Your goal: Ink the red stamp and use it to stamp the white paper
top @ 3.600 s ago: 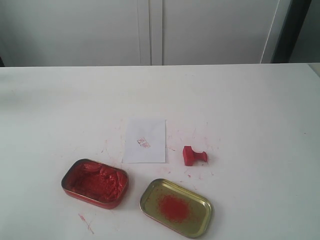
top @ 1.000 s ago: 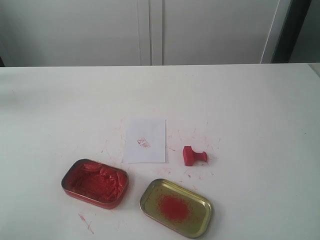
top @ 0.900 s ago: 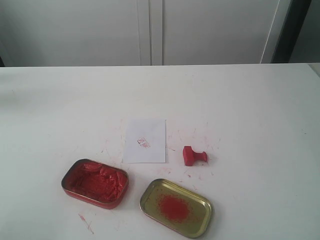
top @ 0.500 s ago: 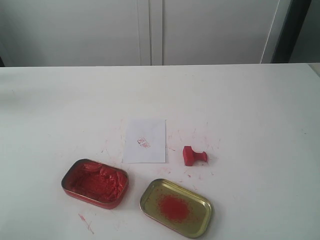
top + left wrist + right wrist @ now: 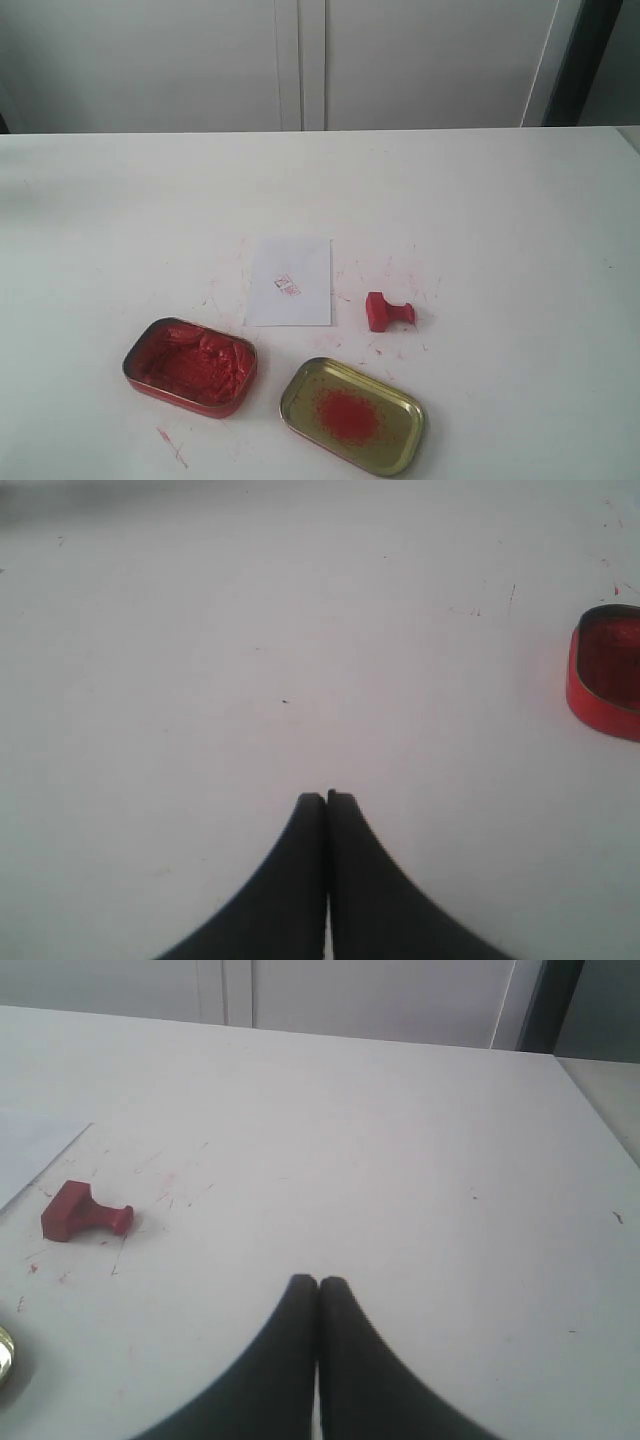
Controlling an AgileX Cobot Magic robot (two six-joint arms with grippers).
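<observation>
The red stamp [image 5: 386, 312] lies on its side on the table, just right of the white paper [image 5: 290, 281], which carries a tiny red imprint. In the right wrist view the red stamp [image 5: 82, 1212] rests well away from my right gripper [image 5: 318, 1282], which is shut on nothing; a corner of the white paper [image 5: 30, 1155] shows at the frame edge. My left gripper [image 5: 326, 797] is shut and empty over bare tabletop, far from the red-paste tin [image 5: 607, 671]. Neither gripper appears in the exterior view.
A rounded tin full of red paste [image 5: 190, 366] sits near the front left. Its gold lid with a red smear [image 5: 352, 414] lies at the front, below the stamp. Red flecks mark the white tabletop [image 5: 480, 200]. White cabinet doors [image 5: 300, 60] stand behind.
</observation>
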